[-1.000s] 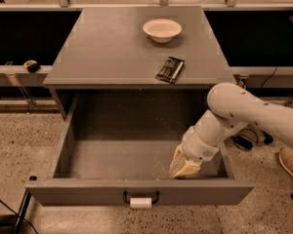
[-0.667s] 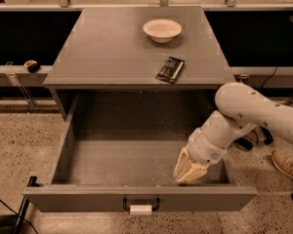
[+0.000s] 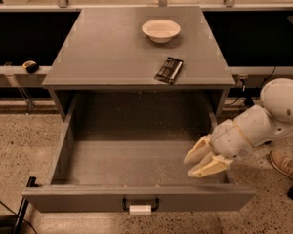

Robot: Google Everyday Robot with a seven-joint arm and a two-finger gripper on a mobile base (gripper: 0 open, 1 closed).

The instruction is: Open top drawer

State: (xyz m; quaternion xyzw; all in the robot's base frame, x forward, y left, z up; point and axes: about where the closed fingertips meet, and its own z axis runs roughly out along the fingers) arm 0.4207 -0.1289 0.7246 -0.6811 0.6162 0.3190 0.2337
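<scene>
The top drawer (image 3: pixel 88 199) stands pulled out in front of the cabinet, below the worktop (image 3: pixel 107 52). On the worktop, a bowl (image 3: pixel 160 30) sits at the rear, right of centre. A flat packet (image 3: pixel 169 69) lies in front of it, near the front edge. The gripper (image 3: pixel 190 166) is over the drawer's front right corner, inside the right wall, with its fingers apart. The handle (image 3: pixel 140 204) is centred on the drawer front.

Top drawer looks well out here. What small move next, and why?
Probably lift the gripper up and clear of the top drawer: it stands pulled well out, and the gripper hangs open at its right wall, holding nothing.
</scene>
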